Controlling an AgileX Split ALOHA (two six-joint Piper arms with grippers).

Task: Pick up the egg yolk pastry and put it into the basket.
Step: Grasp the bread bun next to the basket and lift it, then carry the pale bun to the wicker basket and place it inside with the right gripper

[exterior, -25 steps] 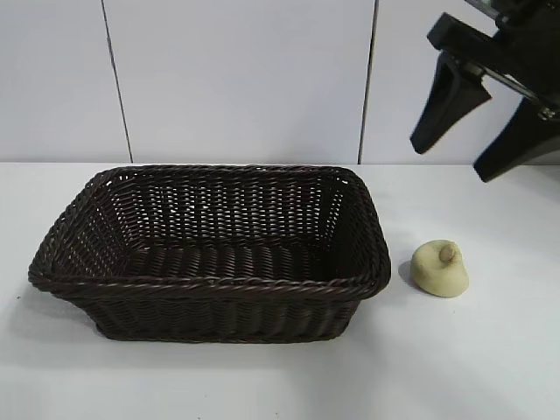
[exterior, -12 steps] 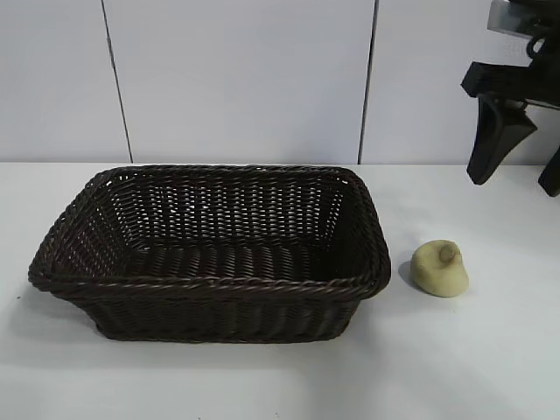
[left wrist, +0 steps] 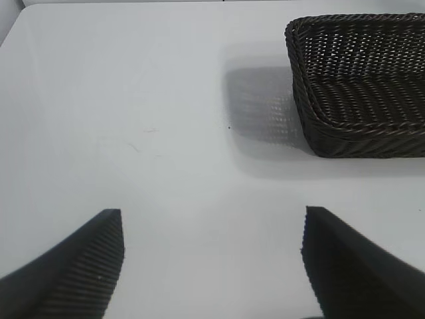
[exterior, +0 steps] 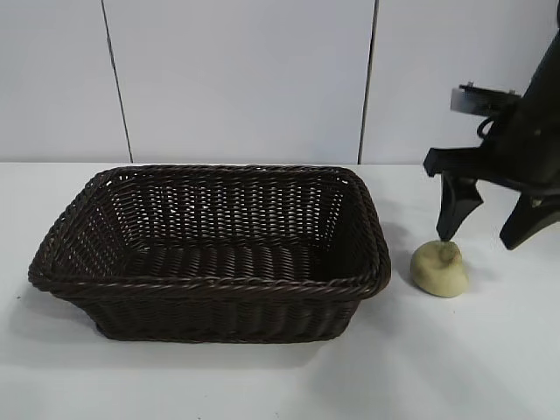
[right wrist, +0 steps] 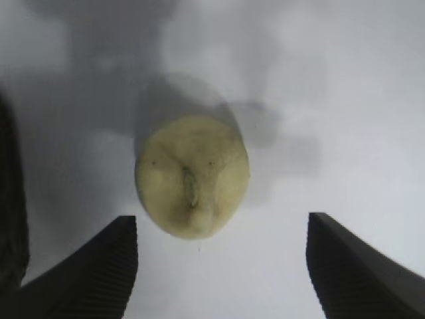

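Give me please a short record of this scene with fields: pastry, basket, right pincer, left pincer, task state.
pastry: egg yolk pastry lies on the white table, right of the basket, not touching it
basket: basket holds nothing
right pincer: right pincer open, just above the pastry, slightly to its right
left pincer: left pincer open, parked beside the basket
task state: pastry not yet grasped

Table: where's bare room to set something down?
Free: the table in front of the basket, and left of it, by the idle open left pincer. The basket holds nothing. Crowded: right of it, open right pincer over pastry.
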